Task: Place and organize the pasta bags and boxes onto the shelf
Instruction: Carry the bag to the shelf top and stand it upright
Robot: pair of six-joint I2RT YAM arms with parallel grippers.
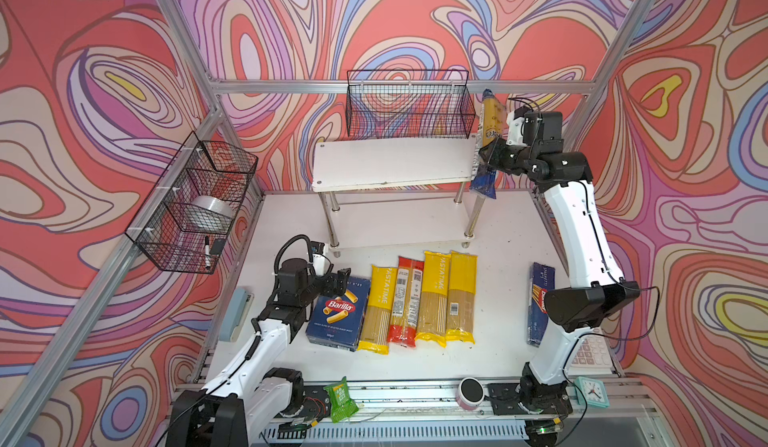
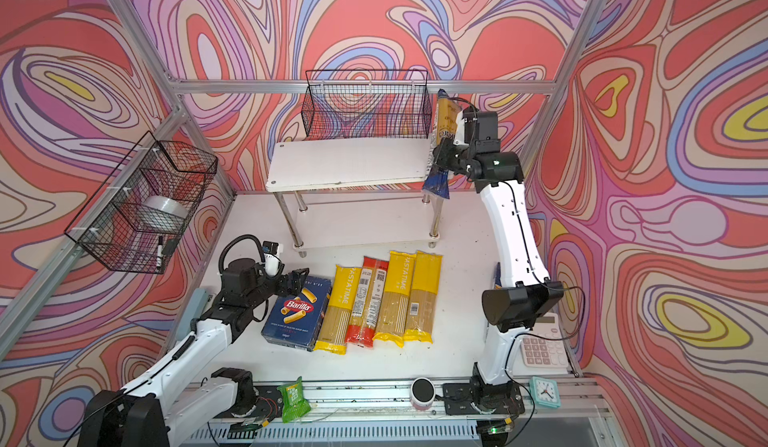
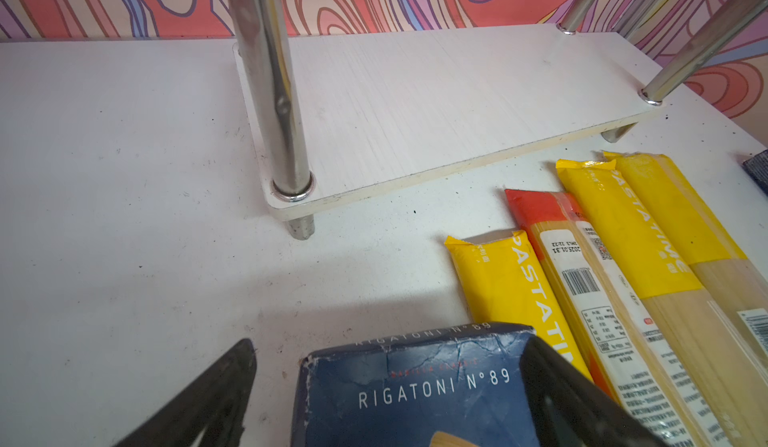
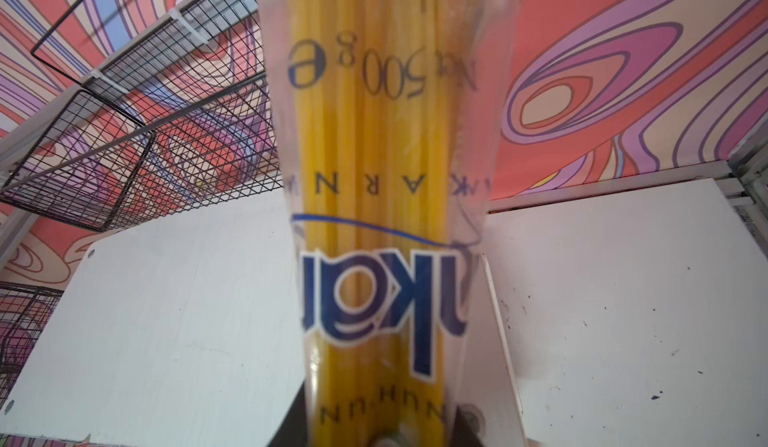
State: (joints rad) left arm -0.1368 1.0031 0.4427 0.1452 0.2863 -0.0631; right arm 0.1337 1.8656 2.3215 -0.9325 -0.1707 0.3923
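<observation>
While the right claw (image 1: 491, 156) is clamped on the blue bag (image 1: 490, 116), the left claw (image 1: 340, 279) stands apart with nothing in it. Both top views show the blue bag nearly upright in the air at the right end of the shelf (image 1: 390, 162). Its gold end is up and its dark blue end hangs just below the top board's edge, with the grip taken below its middle. Whether it touches the board I cannot tell.

The right wrist view adds what those views lack: clear plastic, yellow strands inside and blue lettering. Behind the bag it shows the bare top board and, on the wall beyond, the wire basket (image 4: 145, 133). It shows little of the claw itself.

The left wrist view shows the shelf's bare lower board and how the left claw sits. One finger (image 3: 216, 382) is over the worktop (image 3: 124, 216) beside the rigatoni box (image 3: 415, 391), and the other is over the box's corner, so the jaws straddle its far end.

From above, the rigatoni box lies flat on the worktop in front of the shelf, first in a side-by-side row. Next to it come three yellow bags (image 1: 434, 295), with the red bag (image 1: 407, 299) between the first and second of them.

The spaghetti box (image 1: 540, 303) lies well apart to the right, partly behind the right arm. In a top view only a sliver of the spaghetti box (image 2: 497, 273) shows past that arm.
</observation>
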